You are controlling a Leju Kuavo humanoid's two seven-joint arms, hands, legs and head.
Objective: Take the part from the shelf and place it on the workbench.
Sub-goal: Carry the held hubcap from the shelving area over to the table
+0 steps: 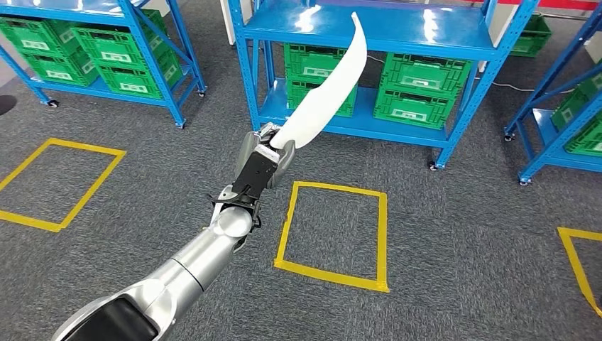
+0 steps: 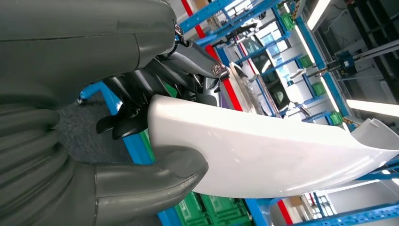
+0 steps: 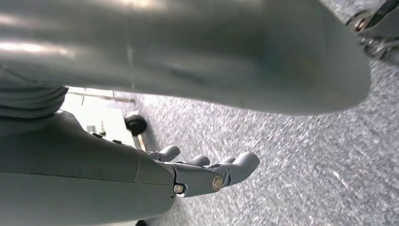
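My left hand (image 1: 268, 158) grips the lower end of a long, curved white part (image 1: 328, 89) and holds it up in the air, its tip rising toward the top board of the blue shelf (image 1: 369, 32). In the left wrist view the thumb (image 2: 155, 179) and dark fingers (image 2: 136, 117) clamp the white part (image 2: 282, 155) from both sides. My right hand (image 3: 202, 174) hangs over grey carpet with its fingers loosely apart and nothing in them.
Green crates (image 1: 419, 89) fill the lower boards of the blue shelf ahead. More blue racks with crates stand at the left (image 1: 106, 50) and right (image 1: 575, 114). Yellow tape squares (image 1: 334, 234) mark the grey carpet.
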